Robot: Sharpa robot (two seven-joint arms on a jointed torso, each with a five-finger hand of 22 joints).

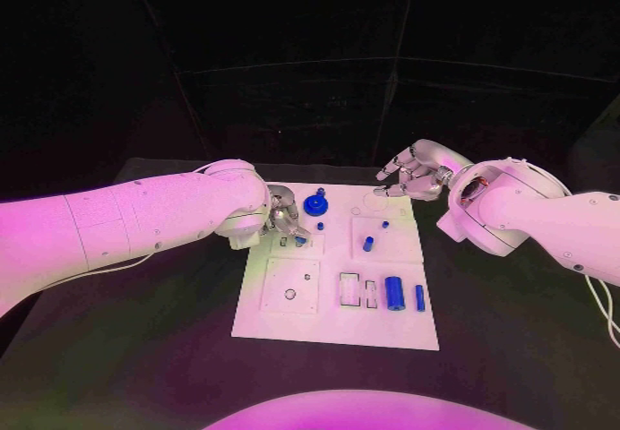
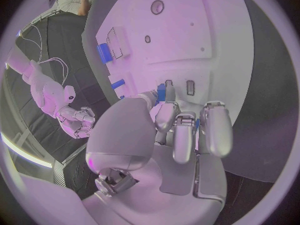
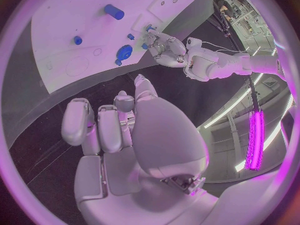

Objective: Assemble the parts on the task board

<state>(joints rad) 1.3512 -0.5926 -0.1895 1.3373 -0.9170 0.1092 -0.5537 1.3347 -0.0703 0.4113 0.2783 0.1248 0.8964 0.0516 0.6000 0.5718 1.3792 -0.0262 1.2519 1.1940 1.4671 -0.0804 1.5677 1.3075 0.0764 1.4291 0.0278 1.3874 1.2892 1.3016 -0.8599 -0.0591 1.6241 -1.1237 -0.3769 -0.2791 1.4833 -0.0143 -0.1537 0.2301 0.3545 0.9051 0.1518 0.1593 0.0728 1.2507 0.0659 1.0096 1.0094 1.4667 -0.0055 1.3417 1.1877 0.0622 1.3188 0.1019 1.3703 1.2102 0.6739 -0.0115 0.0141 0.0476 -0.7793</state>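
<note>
Fingers, left hand (image 2: 181,130): we see them pinching a blue part (image 2: 161,92) over the task board (image 1: 388,322).
Fingers, right hand (image 1: 416,179): curled, empty, off board's far edge.

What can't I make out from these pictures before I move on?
- Left robot hand: head view, its own fingers cover the board beneath; left wrist view shows a small blue part at its fingertips, too hidden to confirm a grip.
- Right robot hand: fingers curled, inside of the palm hidden; seems empty.
- Task board recesses: too small in head view to tell depth or shape.
</note>
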